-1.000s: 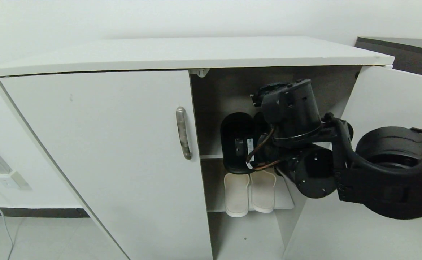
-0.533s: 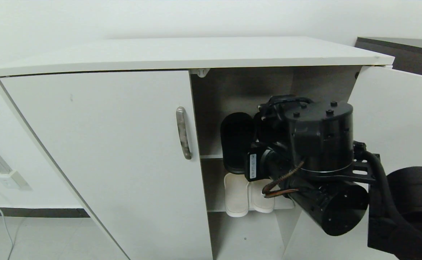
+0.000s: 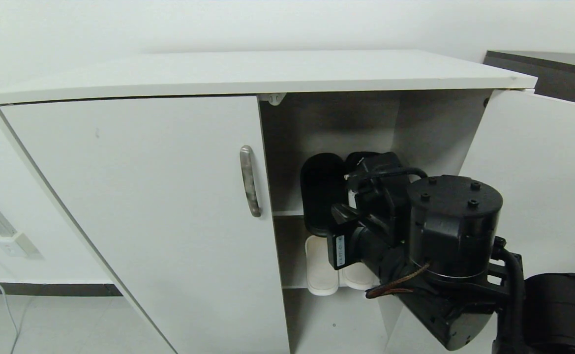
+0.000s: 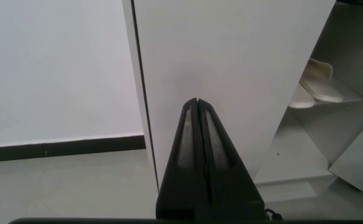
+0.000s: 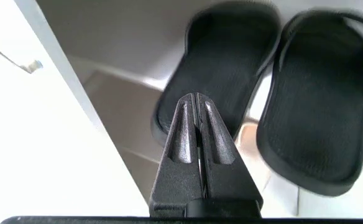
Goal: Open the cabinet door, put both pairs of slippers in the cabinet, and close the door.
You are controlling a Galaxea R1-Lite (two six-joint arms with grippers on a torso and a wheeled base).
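Inside the cabinet [image 3: 267, 73], on the upper shelf, I see the black slippers [image 5: 225, 62] side by side, with the white slippers [image 3: 319, 268] on the shelf below. Its right door [image 3: 538, 172] stands open and the left door [image 3: 144, 206] is closed. Right gripper [image 5: 197, 104] is clenched on nothing, just in front of the black pair. Left gripper [image 4: 197, 107], also clenched and empty, faces the closed door low near the floor.

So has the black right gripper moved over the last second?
Yes. The right gripper and its wrist have shifted a little at the white two-door cabinet, leaving the black slide slippers inside.
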